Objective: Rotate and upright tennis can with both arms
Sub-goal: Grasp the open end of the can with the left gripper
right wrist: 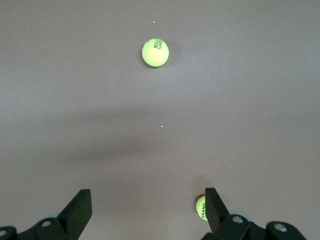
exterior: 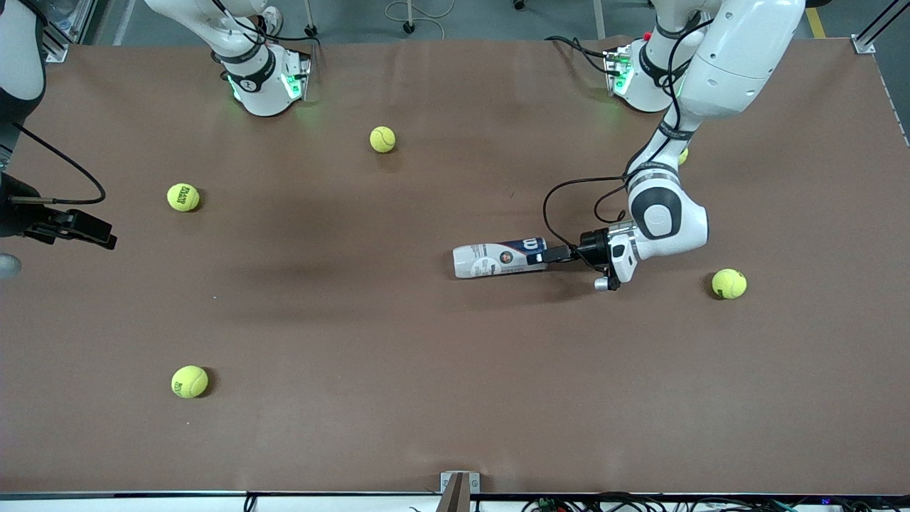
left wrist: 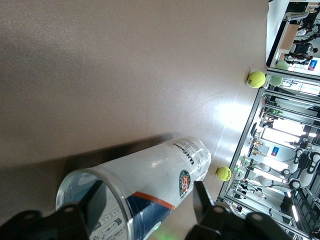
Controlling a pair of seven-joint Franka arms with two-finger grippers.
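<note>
The tennis can point(exterior: 498, 258) lies on its side on the brown table, its open metallic rim toward the left arm's end. In the left wrist view the can point(left wrist: 160, 170) shows a white and dark-blue label with a red logo. My left gripper point(exterior: 561, 254) is low at the can's open end, and in its own wrist view point(left wrist: 147, 200) it is open. One finger point(left wrist: 94, 200) shows inside the mouth, and the other finger point(left wrist: 201, 197) is outside the wall. My right gripper point(exterior: 99, 235) waits open and empty over the right arm's end of the table; it also shows in the right wrist view point(right wrist: 147, 210).
Yellow-green tennis balls lie scattered on the table: one point(exterior: 382, 139) between the bases, one point(exterior: 183, 197) and one point(exterior: 190, 381) toward the right arm's end, one point(exterior: 729, 283) beside the left gripper, and one point(exterior: 682, 156) half hidden by the left arm. A bracket point(exterior: 458, 491) stands at the table's near edge.
</note>
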